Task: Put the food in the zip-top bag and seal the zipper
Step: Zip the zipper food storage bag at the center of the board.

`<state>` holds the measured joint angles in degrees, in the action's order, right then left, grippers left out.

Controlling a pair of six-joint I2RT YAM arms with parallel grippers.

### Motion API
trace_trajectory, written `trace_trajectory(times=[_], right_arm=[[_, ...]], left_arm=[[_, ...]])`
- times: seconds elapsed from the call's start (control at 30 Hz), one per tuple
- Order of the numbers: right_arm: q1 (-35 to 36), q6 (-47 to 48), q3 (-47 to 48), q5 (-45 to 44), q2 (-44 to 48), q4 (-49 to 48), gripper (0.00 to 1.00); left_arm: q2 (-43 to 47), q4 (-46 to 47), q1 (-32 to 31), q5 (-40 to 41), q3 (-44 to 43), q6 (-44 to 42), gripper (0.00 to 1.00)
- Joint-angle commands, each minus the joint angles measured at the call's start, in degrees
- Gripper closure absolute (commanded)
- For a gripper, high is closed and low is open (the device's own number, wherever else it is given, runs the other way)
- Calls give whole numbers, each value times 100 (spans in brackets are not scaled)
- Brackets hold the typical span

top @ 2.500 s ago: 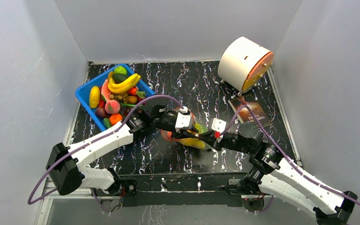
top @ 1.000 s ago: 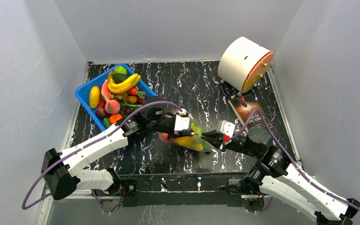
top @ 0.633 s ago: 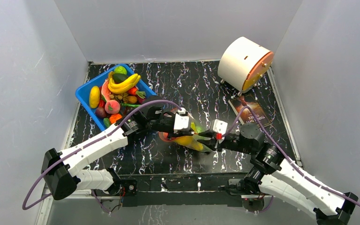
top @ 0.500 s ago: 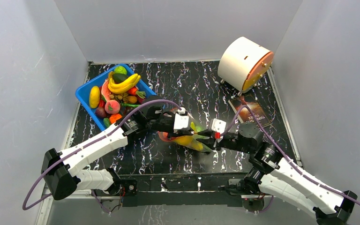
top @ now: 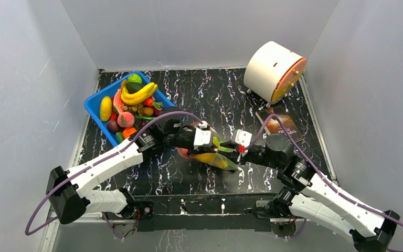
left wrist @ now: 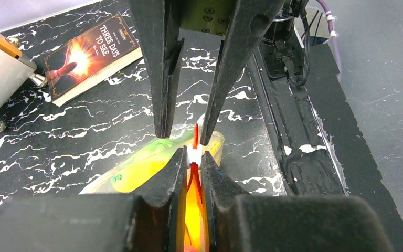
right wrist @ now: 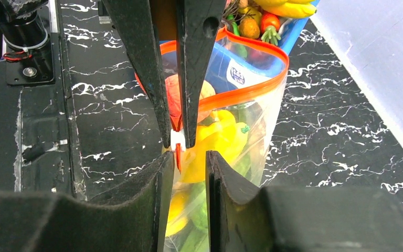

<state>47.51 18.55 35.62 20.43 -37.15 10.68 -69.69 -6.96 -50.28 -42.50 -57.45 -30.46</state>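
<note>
right wrist cam: zip-top bag (right wrist: 262, 122) mouth gaping, top cam hides that | left hand (left wrist: 192, 156) pinching zipper (right wrist: 246, 90) end | right hand (right wrist: 190, 157) released, straddling same corner

Robotics lab cell; bare grey walls (top: 199, 31) enclose a black marbled tabletop (top: 215, 89); robot arms (top: 110, 163) bolted at its edge.

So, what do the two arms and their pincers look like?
The left arm and right arm have white shells, black joints and a looping purple cable each. The left pincer and right pincer have two black tapered fingers on a white block; the right one bears a red mark.
</note>
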Motion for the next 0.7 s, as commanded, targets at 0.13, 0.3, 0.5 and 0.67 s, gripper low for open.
trace_trajectory(times=[0.13,0.3,0.5,0.67], right_arm=[[-19,115,300,121,-30,-209,76],[-16,135,271,128,-65,-269,77],[-13,134,198,249,-82,-466,88],[-15,118,184,258,-95,-438,100]], left_arm=[[70,26,-3,-197,-196,-92,100],[69,-5,-5,-204,-219,-83,100],[52,2,-8,-185,-249,-92,100],[43,-28,-1,-200,-284,-83,100]])
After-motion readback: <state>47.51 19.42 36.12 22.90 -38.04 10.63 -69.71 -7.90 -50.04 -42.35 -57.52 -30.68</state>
